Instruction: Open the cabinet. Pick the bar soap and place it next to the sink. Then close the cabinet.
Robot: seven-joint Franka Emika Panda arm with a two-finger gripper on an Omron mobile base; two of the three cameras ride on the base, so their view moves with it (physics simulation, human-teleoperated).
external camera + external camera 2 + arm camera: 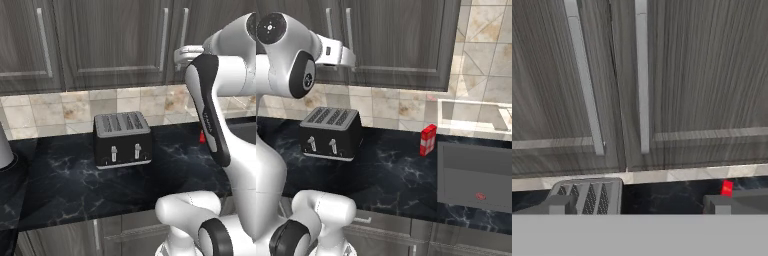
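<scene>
You have every step left: the cabinet [677,75] is shut, both doors flush, their silver handles [642,75] side by side straight ahead of the hand. Your pincer [346,56] hangs raised before them, jaws fully apart, holding nothing. The soap is presumably behind the doors. The sink [476,175] lies to the right in the worktop [391,175], past the toaster [331,132] and a red box [428,140].

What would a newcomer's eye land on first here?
The black toaster stands on the black marbled countertop, below the closed cabinet with its long silver handles. A small red-and-white box stands just left of the sink.
</scene>
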